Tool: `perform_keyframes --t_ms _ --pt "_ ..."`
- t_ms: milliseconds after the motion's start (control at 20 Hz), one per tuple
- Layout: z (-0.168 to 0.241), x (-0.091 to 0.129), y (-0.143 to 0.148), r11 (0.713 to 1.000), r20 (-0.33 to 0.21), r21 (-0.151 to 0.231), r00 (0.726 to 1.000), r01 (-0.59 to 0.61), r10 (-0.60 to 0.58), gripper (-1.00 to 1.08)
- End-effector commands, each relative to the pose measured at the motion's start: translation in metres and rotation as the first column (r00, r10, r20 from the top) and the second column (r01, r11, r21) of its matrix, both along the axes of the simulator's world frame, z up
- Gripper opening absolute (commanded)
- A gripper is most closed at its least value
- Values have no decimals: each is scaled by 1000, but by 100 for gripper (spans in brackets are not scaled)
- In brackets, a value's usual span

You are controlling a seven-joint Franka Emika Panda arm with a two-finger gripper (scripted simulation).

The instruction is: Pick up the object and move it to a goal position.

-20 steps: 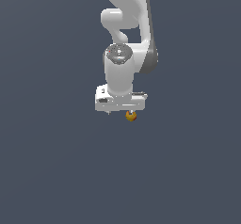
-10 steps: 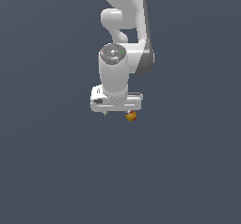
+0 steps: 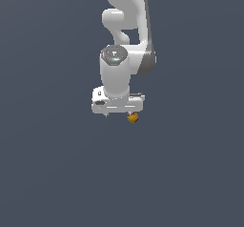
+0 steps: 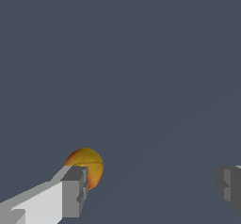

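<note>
A plain dark grey-blue surface (image 3: 52, 173) fills both views to every border; no edge, rim or wall of it shows, and nothing else lies on it, so there is open room on all sides of the arm.

The white Panda arm (image 3: 125, 35) comes down from the top of the exterior view, its wrist pointing downward. The gripper (image 4: 150, 186) stands wide: in the wrist view one finger (image 4: 70, 192) and the other finger (image 4: 230, 186) are well apart, with bare surface between them and nothing held.

The fruit (image 3: 133, 118), a small round ball, yellow-orange with red blotches, sits just below the gripper's body in the exterior view, toward the exterior view's right end of it. In the wrist view the fruit (image 4: 87, 165) lies just behind the tip of one finger, partly hidden by it, outside the gap rather than between the fingers. Whether finger and fruit touch cannot be told.

The fruit is round, so it has no long axis and no clear heading; a faint line crosses its top.
</note>
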State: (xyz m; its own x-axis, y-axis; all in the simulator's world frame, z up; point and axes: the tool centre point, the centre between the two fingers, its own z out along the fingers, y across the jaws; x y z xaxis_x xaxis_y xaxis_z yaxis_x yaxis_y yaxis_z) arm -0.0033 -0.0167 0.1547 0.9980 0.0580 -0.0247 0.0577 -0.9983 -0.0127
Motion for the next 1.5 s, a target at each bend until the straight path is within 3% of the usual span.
perform_keyframes --t_ms 0,350,650,900,1450 --pt "-2 -2 2 1000 0 -1 1000 -26 26 100" --pt "-14 -9 12 988 3 -3 988 -156 156 100" --pt "-28 -21 26 945 7 -6 945 -328 328 100" --pt "-41 -32 40 874 11 -8 874 -486 486 100" --pt "-63 -56 66 676 21 -10 675 -737 737 100"
